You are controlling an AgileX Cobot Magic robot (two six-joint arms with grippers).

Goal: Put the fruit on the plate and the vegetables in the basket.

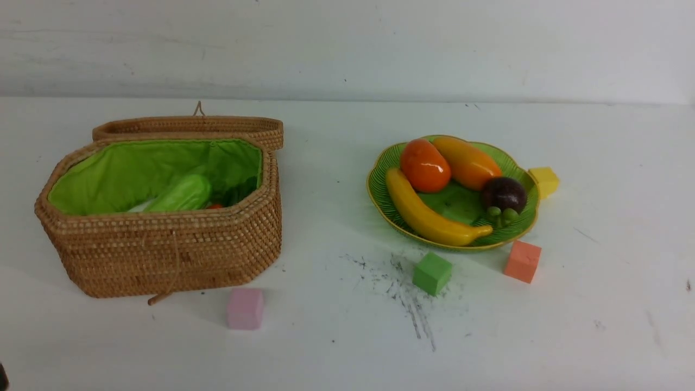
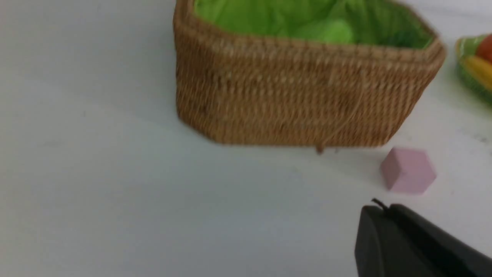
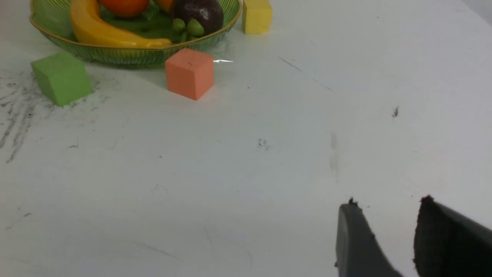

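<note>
Basically: looks sorted, nothing loose on the table (image 1: 347, 336) apart from cubes.
Plate (image 1: 383, 174): right of centre, carrying banana (image 1: 429, 217), persimmon (image 1: 424, 165), mango (image 1: 467, 162) and mangosteen (image 1: 504, 194); all nested inside the rim, leaning on each other so nothing rolls off.
Basket (image 1: 163, 255): sits left, lid (image 1: 190, 127) flipped back behind it, so dropping stuff in from above stays easy.
Gourd (image 1: 182, 195): down in the green lining; a bit of orange and dark green beside it, probably carrot and leaves, mostly hidden by the wall. Radish: can't really pick out.
Cubes: pink cube (image 1: 245, 308) in front of basket, green cube (image 1: 431, 273) and orange cube (image 1: 522, 261) just in front of plate, yellow cube (image 1: 544, 181) touching its far right edge; not part of the job, so left alone.
Left gripper (image 2: 388, 231): up in the air above the table, only one dark finger showing, can't tell how far open; nothing visibly held.
Right gripper (image 3: 388, 231): fingers parted a little, empty, parked well clear of the plate.
Guess: done, arms pulled back out of the way.
</note>
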